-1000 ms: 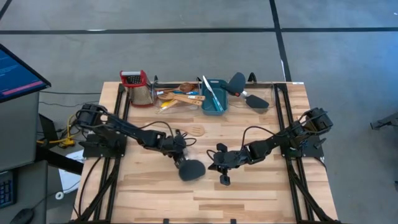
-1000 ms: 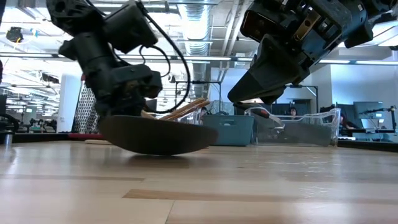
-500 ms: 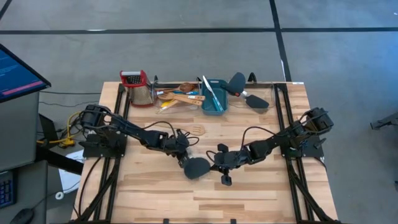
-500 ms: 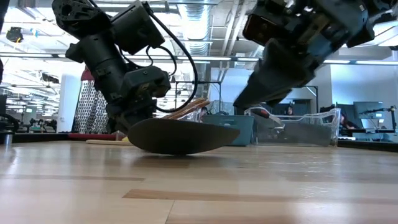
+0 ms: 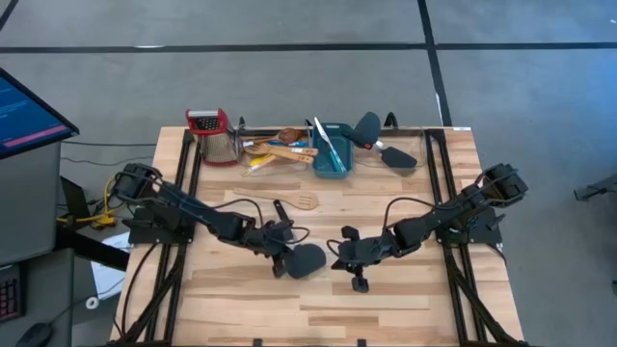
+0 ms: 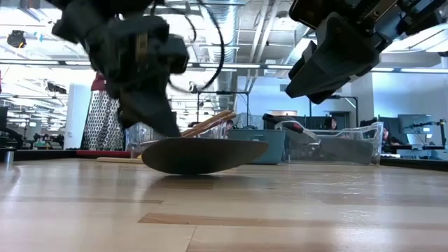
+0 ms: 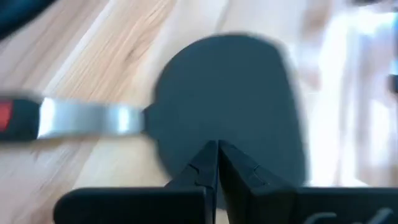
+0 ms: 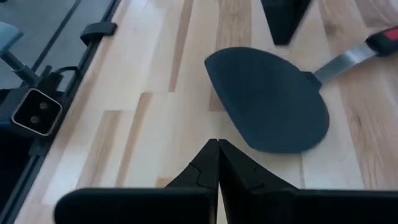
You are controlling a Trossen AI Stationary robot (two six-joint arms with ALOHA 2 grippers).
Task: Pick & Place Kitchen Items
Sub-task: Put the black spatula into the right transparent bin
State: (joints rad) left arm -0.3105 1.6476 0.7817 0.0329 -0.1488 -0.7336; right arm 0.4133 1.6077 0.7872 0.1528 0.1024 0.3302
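A black spatula lies on the table with its broad blade between my two grippers. Its steel neck leads to a red-marked handle. My left gripper is shut, with its tip at the blade's left rim. My right gripper is shut, hovers just right of the blade and touches nothing. A pale slotted wooden spatula lies alone farther back. More wooden utensils lie in a clear bin at the far edge. My left gripper comes down slanting from the table's left, and its shut fingertips stand at the blade's rim. In the low view the tip seems to meet the blade's top, but I cannot tell whether it touches. The blade rests on the table.
Along the far edge stand a red grater, the clear bin, a teal tub and two black spatulas. Dark rails run down both table sides. Bare wood lies toward the near edge.
My left gripper has moved a little toward the table's right and near edge. The spatula's blade slid slightly to the right with it. My right gripper has drawn back a little toward the right.
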